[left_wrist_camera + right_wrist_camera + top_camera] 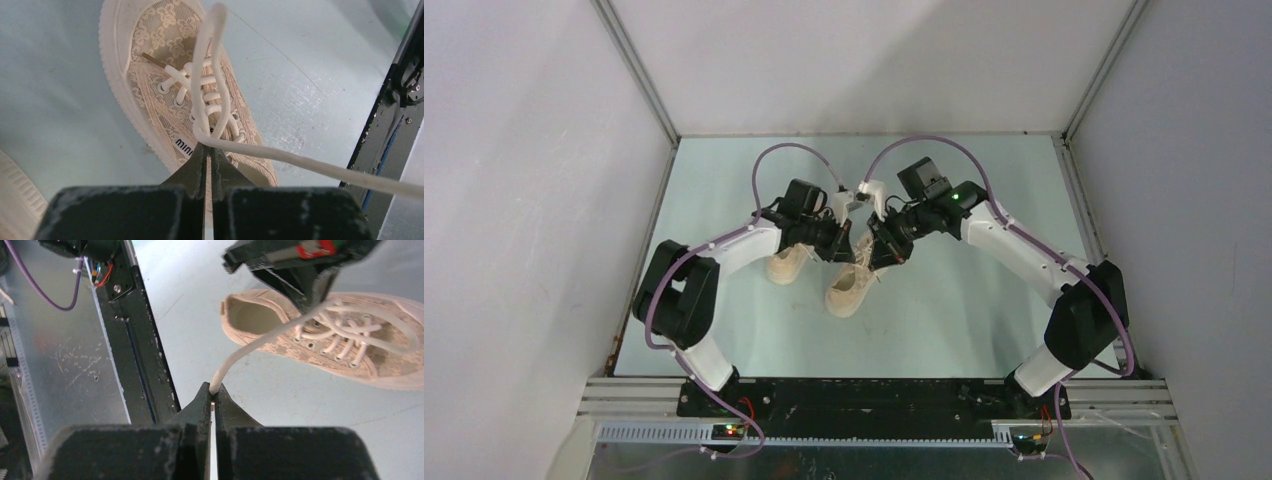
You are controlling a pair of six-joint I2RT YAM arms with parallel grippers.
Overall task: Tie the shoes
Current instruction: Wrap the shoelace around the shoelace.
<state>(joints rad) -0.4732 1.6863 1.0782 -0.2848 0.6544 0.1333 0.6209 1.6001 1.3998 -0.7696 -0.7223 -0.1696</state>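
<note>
Left pincer (207, 150): pressed together on off-white lace (300, 163), at its loop's base above cream lace-fabric sneaker (150, 100) tongue.
Right pincer (212, 390): pinching same lace's strand, near sneaker's heel.

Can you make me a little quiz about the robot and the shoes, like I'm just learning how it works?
1. True or false: the left tool is shut on the long off-white lace of a cream-beige lacy fabric sneaker.
2. How many such sneakers lie on the pale green table? A) one B) two C) three
3. Fill in: the right tool is pinching a ____.

Key: 1 true; 2 B; 3 lace.
</note>
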